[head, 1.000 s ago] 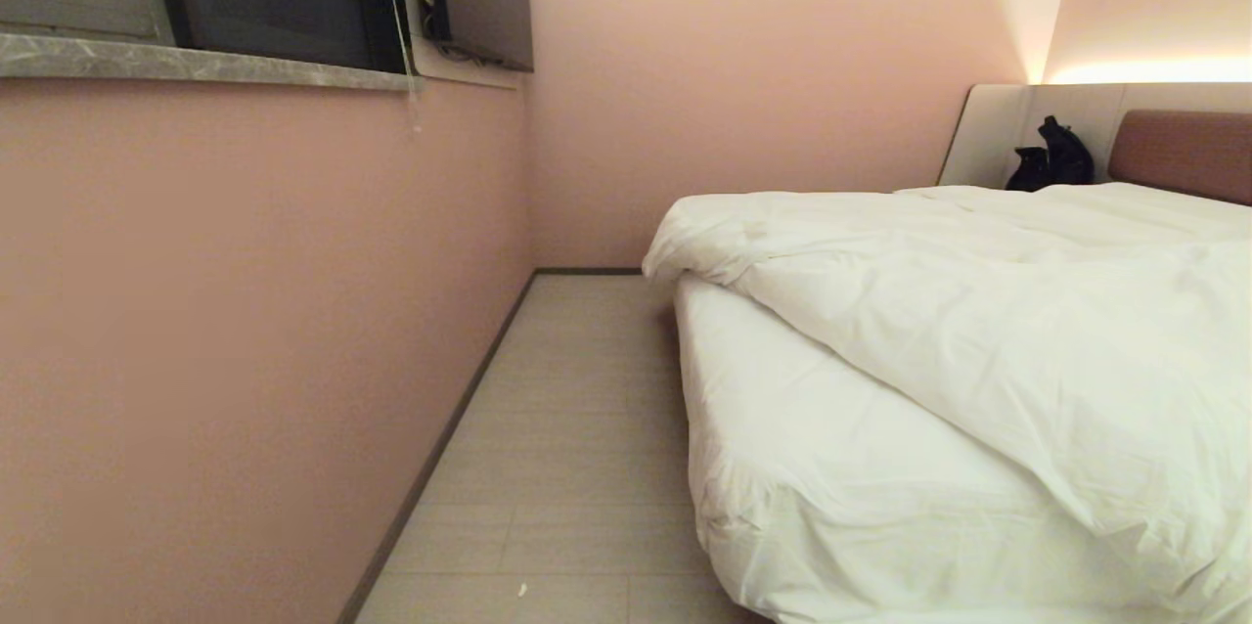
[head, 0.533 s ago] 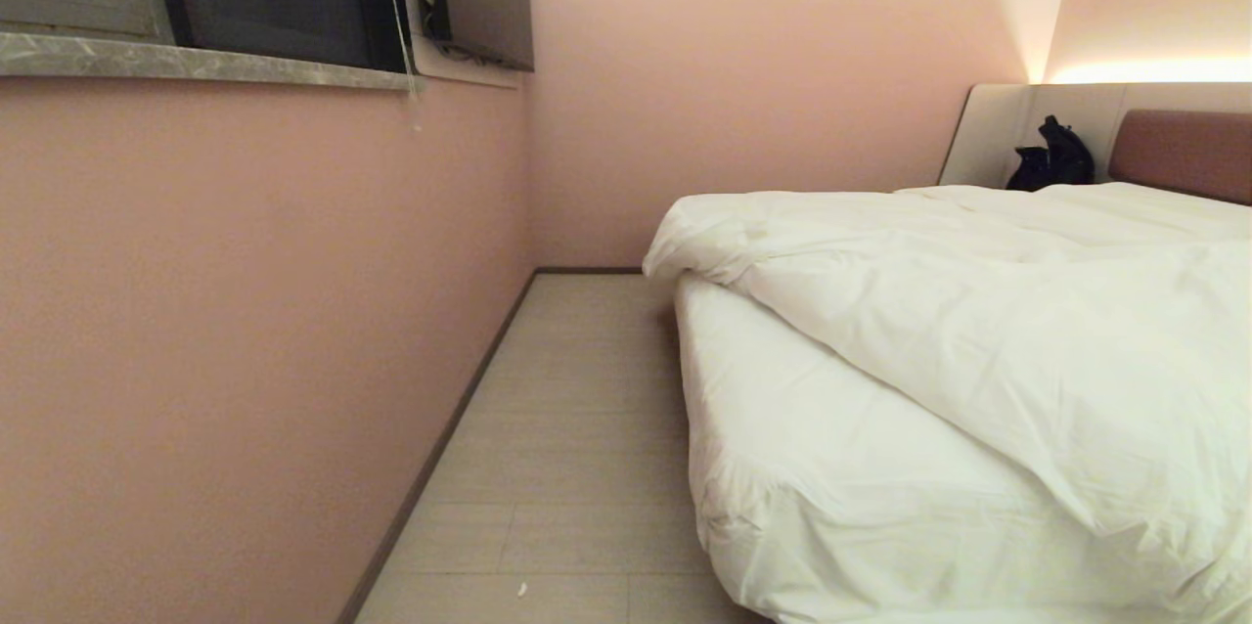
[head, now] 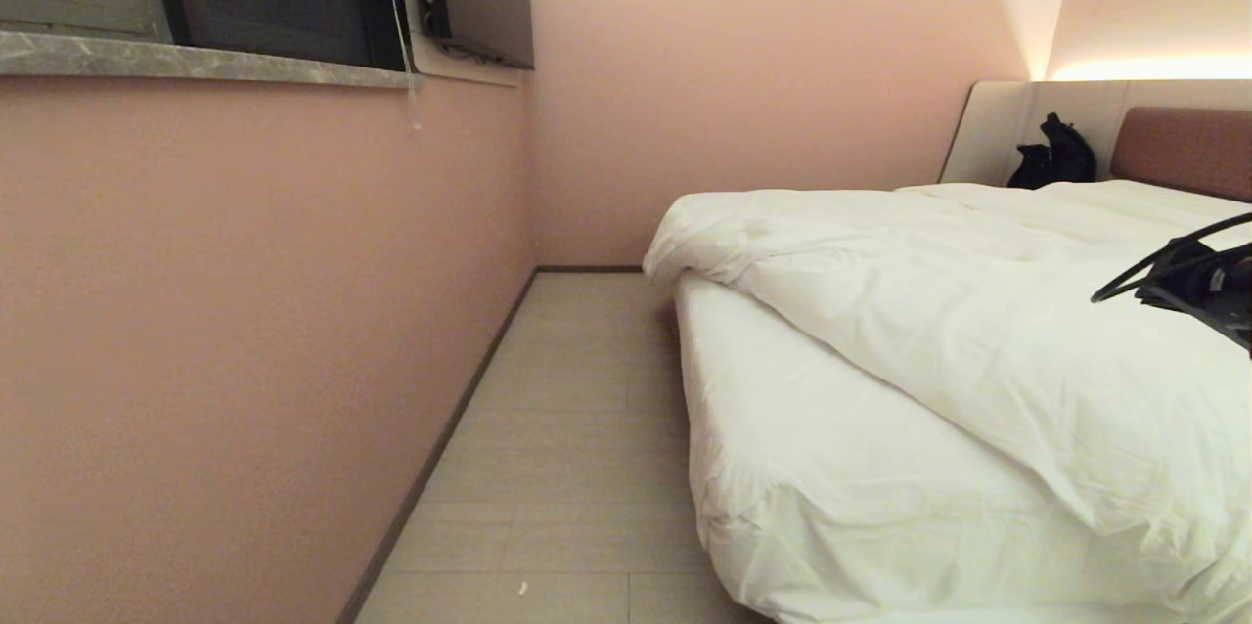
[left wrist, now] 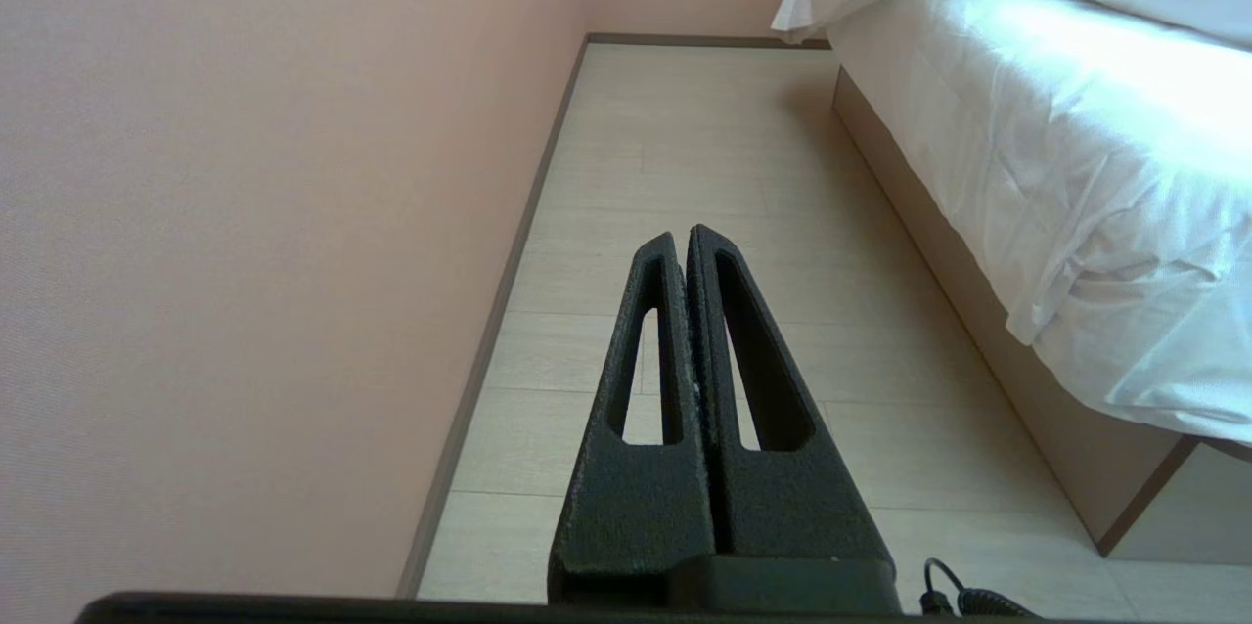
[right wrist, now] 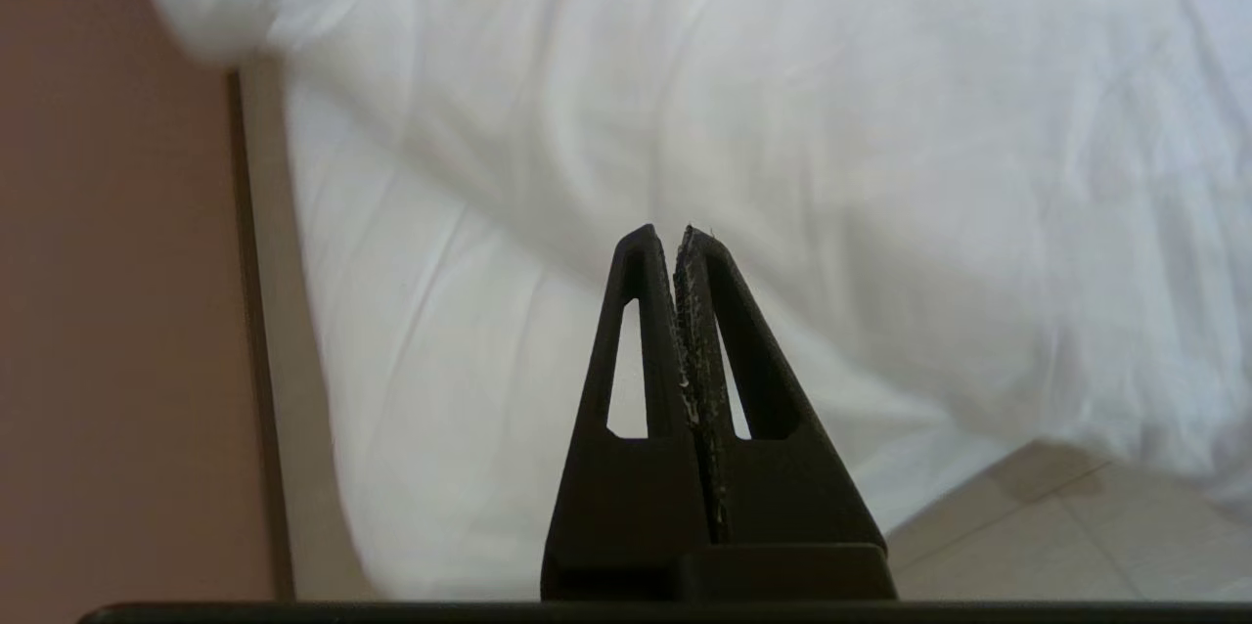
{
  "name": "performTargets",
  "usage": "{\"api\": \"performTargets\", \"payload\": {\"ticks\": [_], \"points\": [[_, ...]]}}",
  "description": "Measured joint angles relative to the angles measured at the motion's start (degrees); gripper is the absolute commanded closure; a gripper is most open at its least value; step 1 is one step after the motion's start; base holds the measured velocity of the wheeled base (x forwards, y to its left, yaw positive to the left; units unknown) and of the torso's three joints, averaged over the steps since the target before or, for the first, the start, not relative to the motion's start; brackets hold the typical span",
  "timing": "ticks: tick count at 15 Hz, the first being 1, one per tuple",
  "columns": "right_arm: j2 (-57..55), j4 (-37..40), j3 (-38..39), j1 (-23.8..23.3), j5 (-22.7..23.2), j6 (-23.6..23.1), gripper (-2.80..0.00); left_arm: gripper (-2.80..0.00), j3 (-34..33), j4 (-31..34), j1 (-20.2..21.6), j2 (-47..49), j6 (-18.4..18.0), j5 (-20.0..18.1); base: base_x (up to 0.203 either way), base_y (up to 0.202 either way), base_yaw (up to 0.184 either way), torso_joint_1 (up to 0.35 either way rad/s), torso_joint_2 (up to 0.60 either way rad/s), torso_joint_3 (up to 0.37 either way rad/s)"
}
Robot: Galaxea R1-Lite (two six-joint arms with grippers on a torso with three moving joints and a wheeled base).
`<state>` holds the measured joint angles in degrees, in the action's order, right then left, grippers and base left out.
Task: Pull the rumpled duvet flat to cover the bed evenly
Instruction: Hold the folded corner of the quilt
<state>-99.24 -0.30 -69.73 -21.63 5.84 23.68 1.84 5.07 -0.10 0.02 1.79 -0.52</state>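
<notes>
Progress: nothing pulled yet; the duvet [head: 978, 311] lies askew on the bed [head: 831, 507], its edge running slantwise and leaving the near corner of the mattress sheet bare.
Left to do: grasp an edge and draw it down and across, by my reading.
Duvet: thick, puffy, white, softly creased, one corner bunched at the wall-side edge.
Right gripper [right wrist: 677, 238]: pressed together, empty, above the duvet (arm at the head view's right edge).
Left gripper [left wrist: 680, 238]: pressed together, idle over the floor [left wrist: 685, 145].

Both grippers are built alike — the left gripper [left wrist: 689, 235] and the right gripper [right wrist: 675, 235] are formed of tapered, matte black slotted fingers. A coiled black cable [left wrist: 963, 595] is seen by the left one — the right pads [right wrist: 696, 350] are flecked with white.
</notes>
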Motion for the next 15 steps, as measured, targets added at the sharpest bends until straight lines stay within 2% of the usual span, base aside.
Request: {"api": "performTargets", "payload": {"ticks": [2,5,8,12,13,15], "points": [[-8.63,1.51,-8.91,-3.50,1.18,2.20,0.00,0.00,0.00,0.00,0.00,0.00,0.02,-0.03,0.000,0.000,0.000,0.000,0.00,0.000],[-17.32,5.54,-18.10,-7.04,1.98,4.72,0.00,0.00,0.00,-0.01,0.02,0.00,0.02,-0.02,0.000,0.000,0.000,0.000,0.00,0.000],[-24.92,10.40,-27.89,-8.66,2.18,6.55,0.00,0.00,0.00,0.00,0.02,0.00,0.00,0.00,0.000,0.000,0.000,0.000,0.00,0.000],[-32.00,16.87,-36.96,-9.29,3.80,9.93,0.00,0.00,0.00,0.00,0.00,0.00,0.02,-0.01,0.000,0.000,0.000,0.000,0.00,0.000],[-33.85,18.69,-39.08,-9.40,4.82,11.05,-2.80,0.00,0.00,0.00,0.00,0.00,0.05,0.00,0.000,0.000,0.000,0.000,0.00,0.000],[-36.44,22.19,-40.77,-9.50,6.47,12.95,-2.80,0.00,0.00,-0.01,0.00,0.00,0.01,-0.02,0.000,0.000,0.000,0.000,0.00,0.000]]}}
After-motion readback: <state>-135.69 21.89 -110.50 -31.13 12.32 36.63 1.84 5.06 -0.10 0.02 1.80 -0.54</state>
